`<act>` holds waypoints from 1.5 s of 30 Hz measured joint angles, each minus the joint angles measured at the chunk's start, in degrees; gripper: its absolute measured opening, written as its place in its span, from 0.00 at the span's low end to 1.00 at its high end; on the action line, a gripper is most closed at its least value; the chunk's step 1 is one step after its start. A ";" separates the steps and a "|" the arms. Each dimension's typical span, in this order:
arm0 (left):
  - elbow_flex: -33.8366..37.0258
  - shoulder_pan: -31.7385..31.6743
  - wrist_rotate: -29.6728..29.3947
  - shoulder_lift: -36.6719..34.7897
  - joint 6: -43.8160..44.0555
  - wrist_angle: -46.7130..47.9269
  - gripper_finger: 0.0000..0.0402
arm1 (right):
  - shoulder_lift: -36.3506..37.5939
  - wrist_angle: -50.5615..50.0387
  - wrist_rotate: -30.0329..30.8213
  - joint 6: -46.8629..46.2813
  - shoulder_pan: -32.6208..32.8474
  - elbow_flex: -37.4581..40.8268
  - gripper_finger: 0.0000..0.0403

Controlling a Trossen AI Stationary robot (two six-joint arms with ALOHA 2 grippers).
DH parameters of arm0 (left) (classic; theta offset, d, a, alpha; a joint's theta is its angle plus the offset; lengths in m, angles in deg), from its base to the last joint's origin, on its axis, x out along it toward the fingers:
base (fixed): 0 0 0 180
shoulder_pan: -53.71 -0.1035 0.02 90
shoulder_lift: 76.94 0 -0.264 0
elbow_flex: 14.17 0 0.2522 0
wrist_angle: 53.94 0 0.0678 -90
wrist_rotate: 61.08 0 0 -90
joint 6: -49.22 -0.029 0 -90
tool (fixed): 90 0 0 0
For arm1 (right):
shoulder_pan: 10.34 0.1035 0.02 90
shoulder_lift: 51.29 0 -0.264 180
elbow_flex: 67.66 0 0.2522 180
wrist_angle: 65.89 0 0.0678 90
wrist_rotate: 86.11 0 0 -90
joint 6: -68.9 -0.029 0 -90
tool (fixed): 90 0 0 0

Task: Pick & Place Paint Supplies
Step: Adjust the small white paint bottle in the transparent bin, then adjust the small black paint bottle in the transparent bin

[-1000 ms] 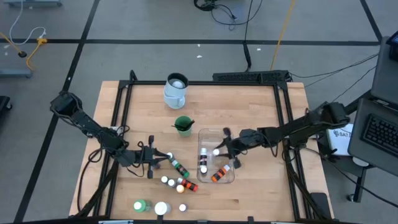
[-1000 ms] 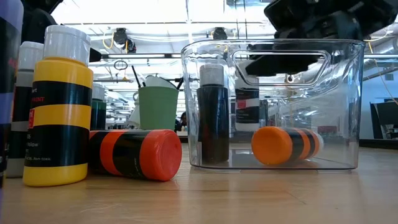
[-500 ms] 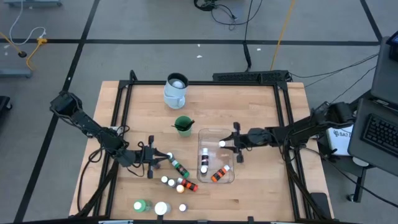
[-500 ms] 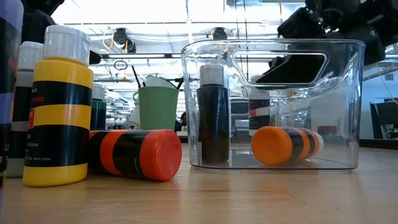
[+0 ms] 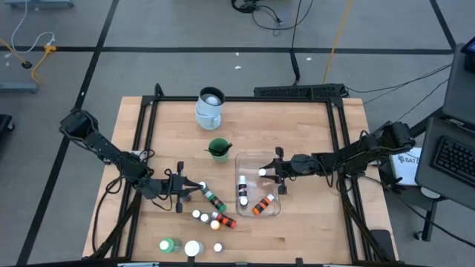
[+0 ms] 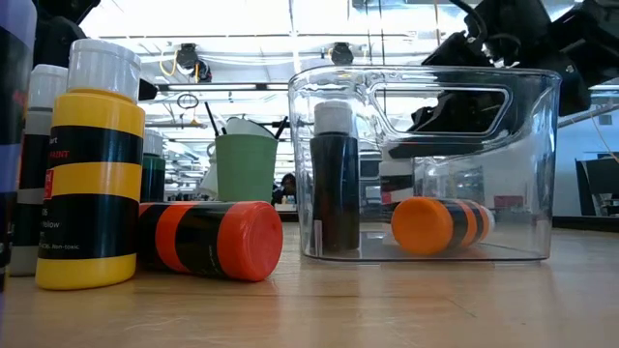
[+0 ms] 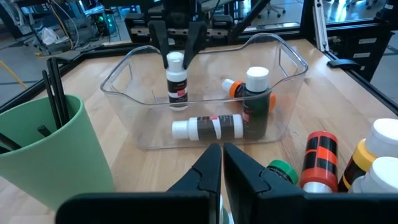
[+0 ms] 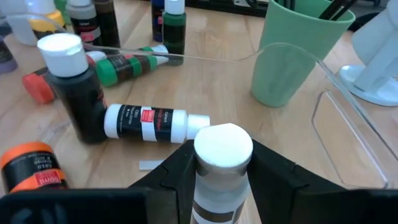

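one right gripper [image 5: 269,172] grips bottle [image 5: 263,172] over tub [image 5: 276,211].

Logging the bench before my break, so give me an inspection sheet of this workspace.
Surface: wooden table, black frame.
Job's things: clear tub holds an upright black bottle, lying white and orange bottles; more bottles outside; brushes in green cup.
Clutter: pale jug.
Grippers: right gripper holds a white-capped bottle over the tub; left gripper shut, empty, beside the loose bottles.
Cables: on floor.
Surroundings: keyboard.
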 joint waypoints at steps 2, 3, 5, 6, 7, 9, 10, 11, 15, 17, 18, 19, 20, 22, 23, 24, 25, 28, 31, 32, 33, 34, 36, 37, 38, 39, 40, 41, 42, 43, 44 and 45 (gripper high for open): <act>0.00 -0.02 0.00 0.00 0.00 -0.02 0.05 | -0.60 0.71 0.02 -0.73 -0.35 -0.06 0.30; 0.00 -0.02 0.02 0.00 0.02 0.00 0.05 | -0.83 1.10 0.02 -1.23 -0.59 -0.03 0.31; 0.00 -0.02 0.00 0.00 0.00 0.00 0.05 | -0.90 1.38 0.09 -1.43 -0.92 -0.03 0.33; 0.00 -0.02 0.00 0.00 0.02 -0.02 0.05 | -0.90 1.45 0.12 -1.43 -1.05 -0.03 0.35; 0.00 -0.02 0.02 0.00 0.00 0.01 0.05 | -0.90 1.57 0.22 -1.43 -1.09 -0.03 0.36; 0.00 -0.02 0.01 0.00 0.01 0.00 0.05 | -0.90 1.64 0.21 -1.37 -1.09 -0.03 0.38; 0.00 -0.02 0.01 0.00 0.02 0.00 0.05 | -0.92 1.66 0.20 -1.37 -1.09 -0.03 0.38; 0.00 -0.02 0.01 0.00 0.00 0.02 0.05 | -0.92 1.69 0.20 -1.36 -1.09 -0.03 0.39; 0.00 -0.02 0.02 0.00 0.02 0.04 0.05 | -0.43 1.62 0.24 -0.75 -1.09 0.03 0.41; 0.00 -0.02 0.02 0.00 0.12 0.04 0.05 | 0.20 1.51 0.31 -0.21 -1.12 0.09 0.42; 0.00 -0.02 0.02 0.00 0.13 0.04 0.05 | 0.67 1.53 0.31 -0.11 -1.12 0.10 0.43; 0.00 -0.02 0.02 0.00 0.14 0.04 0.05 | 1.20 1.63 0.33 0.06 -1.12 0.10 0.44; 0.00 -0.02 0.02 0.00 0.15 0.04 0.05 | 1.79 1.67 0.33 0.24 -1.12 0.10 0.45; 0.00 -0.02 0.02 0.00 0.15 0.04 0.05 | 2.79 1.81 0.33 0.50 -1.12 0.10 0.46; 0.00 -0.02 0.02 0.00 0.15 0.04 0.05 | 3.32 1.75 0.31 0.71 -1.12 0.10 0.47; 0.00 -0.02 0.02 0.00 0.15 0.04 0.05 | 4.02 1.64 0.31 0.94 -1.12 0.10 0.48; 0.00 -0.02 0.03 0.00 0.15 0.04 0.05 | 4.64 1.85 0.29 1.55 -1.12 0.10 0.49; 0.00 -0.02 0.04 0.00 0.13 0.04 0.05 | 6.76 1.96 -0.17 3.85 -1.04 0.05 0.51; 0.00 -0.02 0.02 0.00 0.11 0.04 0.05 | 8.15 1.81 -5.03 5.58 0.19 -1.82 0.54; 0.00 -0.02 0.02 0.00 0.11 0.04 0.05 | 8.31 1.52 -7.16 5.72 1.08 -2.94 0.55; 0.00 -0.02 0.00 0.00 0.09 0.04 0.05 | 8.29 0.79 -9.01 6.05 2.13 -4.56 0.56; 0.00 -0.02 -0.02 0.00 -0.03 0.04 0.05 | 8.26 -0.63 -10.54 6.44 3.22 -6.15 0.57; 0.00 -0.02 -0.02 0.00 -0.17 -0.05 0.05 | 7.65 -5.70 -12.14 6.69 5.18 -9.73 0.59; 0.00 -0.02 -0.07 0.00 -0.19 0.00 0.05 | 6.55 -7.65 -12.17 6.70 6.12 -11.75 0.60; 0.00 -0.02 -0.09 0.00 -0.28 -0.01 0.05 | 5.18 -9.04 -12.15 6.72 7.02 -13.58 0.61; 0.00 -0.02 -0.08 -0.01 -0.28 -0.03 0.05 | 3.91 -9.74 -12.07 6.70 7.96 -14.96 0.61; 0.00 -0.05 -0.08 -0.02 -0.28 -0.02 0.05 | 2.65 -10.07 -12.12 6.64 8.81 -16.20 0.62; 0.00 -0.08 -0.07 0.00 -0.28 0.03 0.05 | 0.93 -9.96 -12.22 6.63 9.51 -17.76 0.62; 0.00 -0.07 -0.06 0.00 -0.27 0.03 0.05 | -0.95 -9.96 -12.24 6.63 10.03 -19.49 0.63; 0.00 -0.07 -0.04 -0.01 -0.19 -0.05 0.05 | -2.73 -10.92 -12.34 6.62 10.42 -21.05 0.63; 0.00 -0.07 -0.04 0.00 -0.06 -0.02 0.05 | -4.23 -12.98 -12.34 6.62 10.67 -22.30 0.63; 0.00 -0.07 -0.02 0.00 0.09 0.04 0.05 | -5.56 -15.74 -12.29 6.66 10.72 -23.50 0.63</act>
